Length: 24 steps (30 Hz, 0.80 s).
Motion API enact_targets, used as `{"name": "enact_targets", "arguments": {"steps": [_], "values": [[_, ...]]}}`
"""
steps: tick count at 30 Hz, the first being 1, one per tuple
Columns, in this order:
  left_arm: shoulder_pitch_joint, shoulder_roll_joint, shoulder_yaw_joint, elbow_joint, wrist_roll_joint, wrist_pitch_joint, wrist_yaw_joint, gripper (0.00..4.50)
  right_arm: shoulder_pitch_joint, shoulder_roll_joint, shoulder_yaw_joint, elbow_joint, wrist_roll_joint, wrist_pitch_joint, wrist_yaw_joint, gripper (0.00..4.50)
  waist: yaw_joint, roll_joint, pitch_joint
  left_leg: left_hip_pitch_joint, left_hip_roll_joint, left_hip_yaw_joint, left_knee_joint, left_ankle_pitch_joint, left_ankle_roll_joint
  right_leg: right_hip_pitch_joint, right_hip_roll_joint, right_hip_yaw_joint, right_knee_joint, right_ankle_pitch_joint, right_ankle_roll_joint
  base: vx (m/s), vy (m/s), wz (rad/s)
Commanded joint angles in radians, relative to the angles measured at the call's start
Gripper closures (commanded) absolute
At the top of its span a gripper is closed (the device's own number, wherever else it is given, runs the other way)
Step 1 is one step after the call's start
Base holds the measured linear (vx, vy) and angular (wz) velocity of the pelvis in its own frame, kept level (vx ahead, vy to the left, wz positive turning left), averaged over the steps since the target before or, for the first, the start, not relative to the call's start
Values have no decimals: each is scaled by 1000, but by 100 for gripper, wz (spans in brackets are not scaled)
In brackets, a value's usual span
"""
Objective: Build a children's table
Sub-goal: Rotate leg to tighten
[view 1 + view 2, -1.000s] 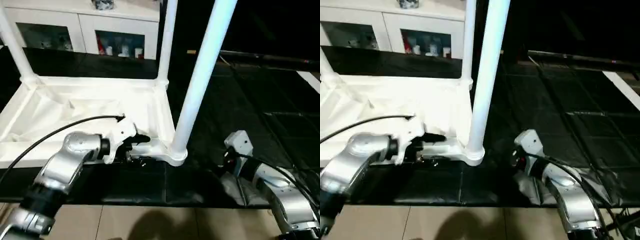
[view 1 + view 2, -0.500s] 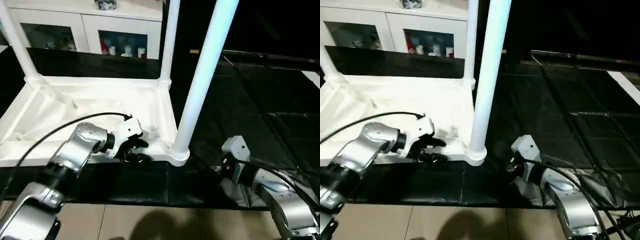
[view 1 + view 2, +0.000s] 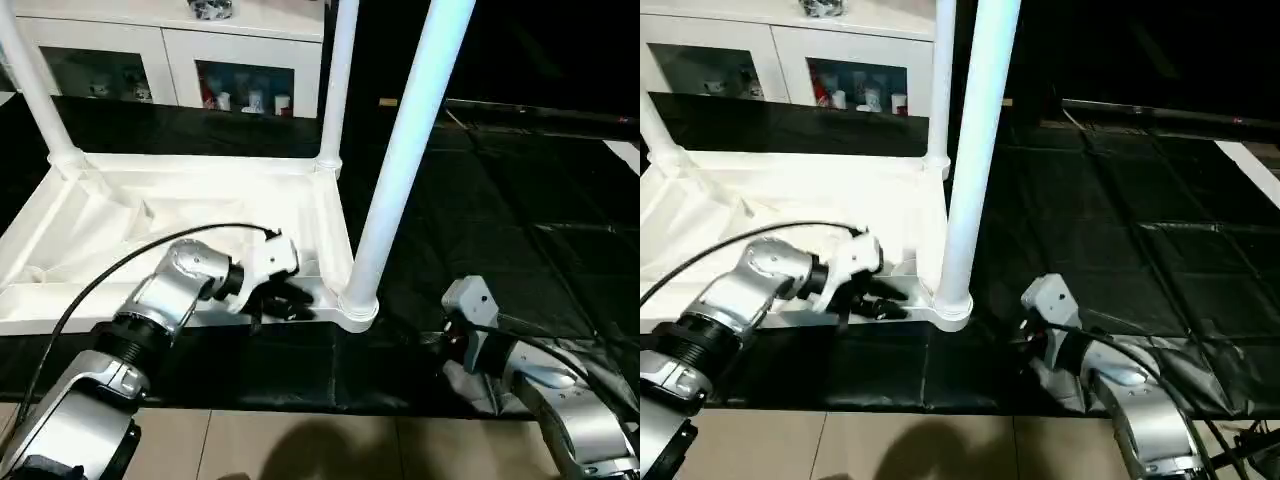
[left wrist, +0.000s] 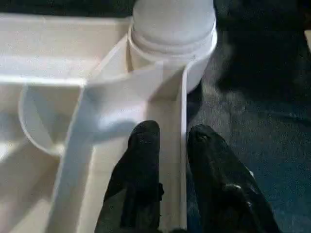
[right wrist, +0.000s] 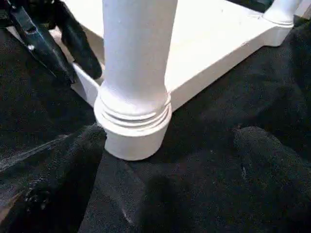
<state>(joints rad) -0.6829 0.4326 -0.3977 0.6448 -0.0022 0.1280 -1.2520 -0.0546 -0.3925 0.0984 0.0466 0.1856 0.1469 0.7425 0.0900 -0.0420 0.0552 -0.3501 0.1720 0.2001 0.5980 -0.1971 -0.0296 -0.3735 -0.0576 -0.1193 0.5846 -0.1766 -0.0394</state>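
Head views: children's table (image 3: 180, 215) lies upside down on a black mat (image 3: 480, 210) on the floor, near the mat's front edge, ribbed underside up. White plastic, square top with raised rim. Three white tapered legs stand up from its round corner sockets: near leg (image 3: 400, 150) at the corner closest to the mat's front edge, far leg (image 3: 335, 80) behind it, third leg (image 3: 30, 85) at the far left corner. White cabinet (image 3: 165, 60) with glass doors stands beyond the mat's far edge. Left claw (image 3: 285, 300) sits at the table's front rim just beside the near leg's socket. Left wrist view adds what the head views lack: the two black fingers (image 4: 141, 170) straddle the thin rim wall, one inside, one outside, close together around it; rim contact looks likely, a firm clench I cannot tell. Right claw (image 5: 165, 160) is low on the mat just right of the near socket, released, fingers spread wide apart, holding nothing. Right wrist view shows the socket's grooved collar (image 5: 133, 119) between those spread fingers, not touched, and the left claw's dark fingers at the rim beyond.
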Motion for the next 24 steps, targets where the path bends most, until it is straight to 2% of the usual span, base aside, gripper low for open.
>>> {"name": "enact_targets", "arguments": {"steps": [1,4,5,10,11,12,17,22,24], "values": [[-27,4,-14,14,28,-13,2,368,1,-7,4,-14,-7,-6,2,0,3,13,-60,16,88,-48,-79,-228,1,39,-131,82,-76,-285,-158,0,0,0],[-35,4,-18,41,48,-24,7,373,1,-8,6,-14,-8,-7,4,0,3,12,-58,16,84,-48,-78,-236,3,39,-131,81,-81,-315,-149,0,0,0],[-37,3,-15,47,49,-24,7,402,1,-8,8,-14,-9,-9,3,0,3,12,-57,16,85,-48,-78,-240,2,39,-132,81,-83,-329,-146,0,0,0],[-38,-3,-1,43,29,-27,-12,428,-1,-7,12,-11,-10,-13,5,0,3,12,-57,18,87,-49,-79,-247,0,37,-133,81,-84,-343,-143,0,0,0],[-37,-4,3,38,21,-23,-20,428,-2,-7,12,-11,-10,-13,6,0,3,11,-58,17,87,-49,-79,-244,0,37,-132,81,-83,-335,-144,0,0,0],[-35,-4,2,35,20,-24,-27,448,-2,-7,12,-10,-10,-14,6,0,3,8,-57,17,87,-48,-79,-243,1,37,-132,81,-83,-334,-145,0,0,0],[-24,-9,7,39,9,-57,-51,450,-8,-5,14,-3,-8,-19,8,0,4,10,-60,15,89,-48,-79,-219,6,38,-132,82,-74,-274,-163,0,0,0],[-7,-9,15,21,-11,-58,-82,450,-16,2,10,6,16,-9,27,0,4,5,-58,14,86,-46,-78,-218,12,39,-133,82,-78,-303,-156,0,0,0],[-4,-8,16,19,-11,-60,-84,450,-19,2,10,6,19,-6,29,0,4,7,-57,14,87,-47,-79,-221,12,38,-133,82,-79,-313,-152,0,0,0]]}}
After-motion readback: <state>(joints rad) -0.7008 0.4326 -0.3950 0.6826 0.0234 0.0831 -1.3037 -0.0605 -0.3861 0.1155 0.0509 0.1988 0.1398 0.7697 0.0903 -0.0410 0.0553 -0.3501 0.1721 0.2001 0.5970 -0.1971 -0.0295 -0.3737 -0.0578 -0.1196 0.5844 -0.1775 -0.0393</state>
